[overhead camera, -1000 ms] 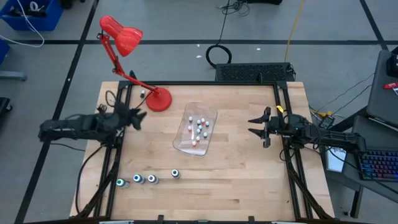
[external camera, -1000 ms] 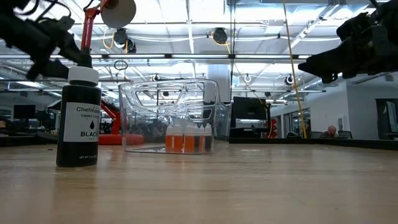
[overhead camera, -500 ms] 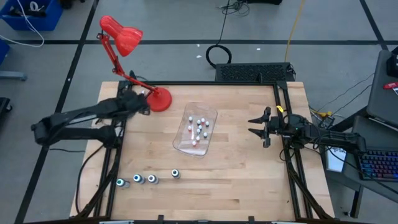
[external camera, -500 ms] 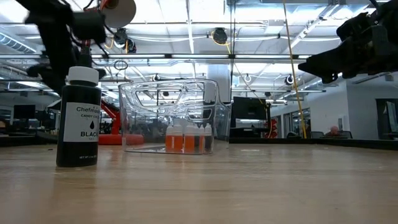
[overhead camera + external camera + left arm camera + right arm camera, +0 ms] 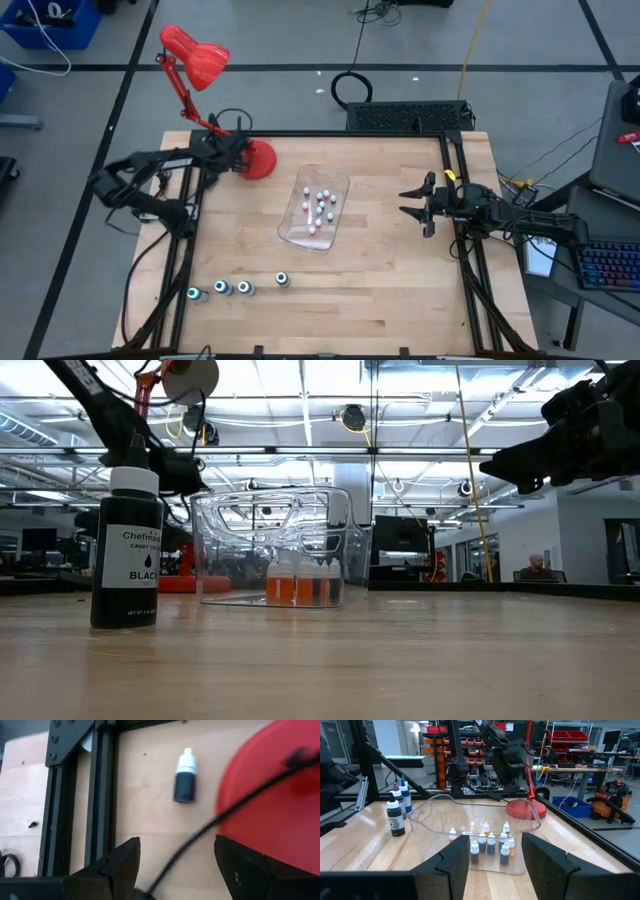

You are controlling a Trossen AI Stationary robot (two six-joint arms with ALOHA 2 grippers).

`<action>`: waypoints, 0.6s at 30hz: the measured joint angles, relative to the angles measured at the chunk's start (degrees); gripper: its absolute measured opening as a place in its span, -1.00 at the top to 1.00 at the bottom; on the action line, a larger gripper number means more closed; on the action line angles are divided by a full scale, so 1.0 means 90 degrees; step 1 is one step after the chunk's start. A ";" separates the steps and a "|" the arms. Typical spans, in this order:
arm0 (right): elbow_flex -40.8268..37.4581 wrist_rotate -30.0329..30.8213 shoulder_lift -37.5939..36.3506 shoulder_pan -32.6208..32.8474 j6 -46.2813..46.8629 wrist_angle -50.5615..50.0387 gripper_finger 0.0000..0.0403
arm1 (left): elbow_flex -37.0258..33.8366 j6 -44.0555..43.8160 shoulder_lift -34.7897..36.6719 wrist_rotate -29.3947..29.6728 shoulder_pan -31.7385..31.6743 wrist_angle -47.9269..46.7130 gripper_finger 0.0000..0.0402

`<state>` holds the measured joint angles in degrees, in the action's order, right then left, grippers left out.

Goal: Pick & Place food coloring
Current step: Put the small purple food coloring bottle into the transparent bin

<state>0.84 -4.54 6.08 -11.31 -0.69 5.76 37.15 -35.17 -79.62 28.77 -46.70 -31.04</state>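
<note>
Wooden worktop (image 5: 380, 260) from above: my left gripper (image 5: 240, 152) is up at the far left corner, right by the red lamp (image 5: 205, 62) base, jaws spread with nothing in them. My right gripper (image 5: 412, 203) waits at the right edge, fingers parted and empty, pointing toward the middle. Centre of the worktop, the clear tub (image 5: 315, 208) holds a cluster of small white-capped bottles (image 5: 322, 205). Near the front left edge sit four larger dark bottles (image 5: 233, 288) in a loose row, teal-white tops up.

Low view now: one dark bottle (image 5: 127, 548) with a white label stands upright, close to the camera on the left. Behind it, the tub (image 5: 275, 545), with orange-tinted small bottles (image 5: 300, 582) lined along its floor. My left arm (image 5: 120, 430) comes down behind the dark bottle; my right gripper (image 5: 510, 460) hangs high on the right.

Left wrist view: between my open fingers (image 5: 120, 865) lies a lone bottle (image 5: 185, 776), dark body, white cap, on its side on the wood just beside the lamp base (image 5: 275, 800), apart from my fingertips. A black cable (image 5: 200, 840) crosses in front.

Right wrist view: past my parted fingers (image 5: 450, 865), the tub (image 5: 440, 815) with the small bottles (image 5: 490, 842) standing inside, the dark bottles (image 5: 397, 810) off beside it, and the lamp base (image 5: 525, 809) beyond.
</note>
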 joint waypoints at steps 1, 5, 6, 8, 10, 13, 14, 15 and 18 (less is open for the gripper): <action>0.0000 0.0000 0.0001 0.0000 0.0000 0.0000 0.16 | 0.0000 0.0043 -0.0131 -0.0002 -0.0088 0.0150 -0.26; 0.0000 0.0000 0.0001 0.0002 0.0002 -0.0001 0.14 | 0.0015 0.0320 -0.0518 0.0101 -0.0266 0.0788 -0.26; 0.0000 0.0000 -0.0001 0.0001 0.0002 -0.0001 0.14 | 0.0015 0.0260 -0.0555 0.0193 -0.0250 0.0873 -0.26; 0.0000 0.0000 -0.0001 0.0001 0.0000 0.0000 0.14 | 0.0008 0.0304 -0.0591 0.0348 -0.0211 0.0984 -0.26; 0.0000 0.0000 0.0001 0.0000 0.0001 0.0000 0.15 | 0.0002 0.0382 -0.0596 0.0406 -0.0212 0.1102 -0.26; 0.0000 -0.0001 0.0001 0.0000 0.0002 0.0000 0.15 | 0.0002 0.0393 -0.0597 0.0425 -0.0211 0.1229 -0.26; 0.0000 -0.0002 0.0001 0.0000 0.0001 0.0000 0.14 | 0.0002 0.0392 -0.0599 0.0421 -0.0211 0.1208 -0.26; 0.0000 -0.0002 0.0001 0.0000 0.0002 0.0000 0.14 | 0.0002 0.0388 -0.0598 0.0398 -0.0205 0.1174 -0.26; 0.0000 0.0000 0.0001 0.0000 0.0002 0.0000 0.14 | 0.0004 0.0402 -0.0591 0.0295 -0.0176 0.1127 -0.26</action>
<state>0.84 -4.54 6.09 -11.31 -0.67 5.76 37.18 -31.55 -84.95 31.43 -48.29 -20.89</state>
